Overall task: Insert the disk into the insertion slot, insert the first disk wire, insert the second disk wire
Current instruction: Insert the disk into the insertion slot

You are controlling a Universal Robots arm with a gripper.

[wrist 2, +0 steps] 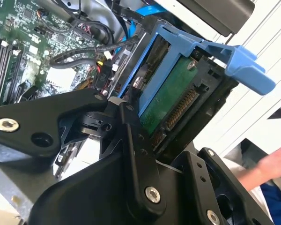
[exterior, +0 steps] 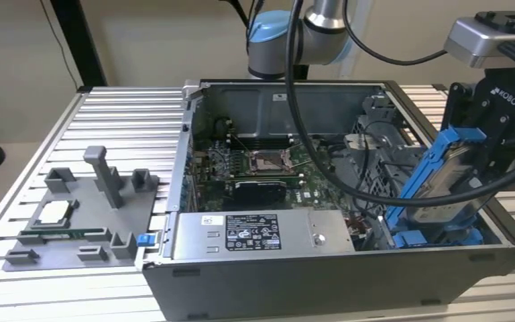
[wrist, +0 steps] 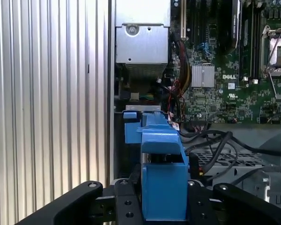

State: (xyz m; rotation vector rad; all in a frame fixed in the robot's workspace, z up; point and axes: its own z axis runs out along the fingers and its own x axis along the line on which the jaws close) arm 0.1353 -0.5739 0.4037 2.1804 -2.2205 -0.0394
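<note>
Black fingers (wrist: pixel 126 206) of the gripper (wrist: pixel 164 208) clamp the disk (exterior: pixel 445 184) by its blue frame. In the exterior view it leans, lower end at the insertion slot (exterior: pixel 414 238), at 4 o'clock from the motherboard (exterior: pixel 239 168). Likely rigid, dense and shock-sensitive; the frame sides suit gripping.

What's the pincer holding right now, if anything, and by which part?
The disk, tilted, gripped at its upper end. In the first wrist view the pincer is shut across both sides of the blue frame.
</note>
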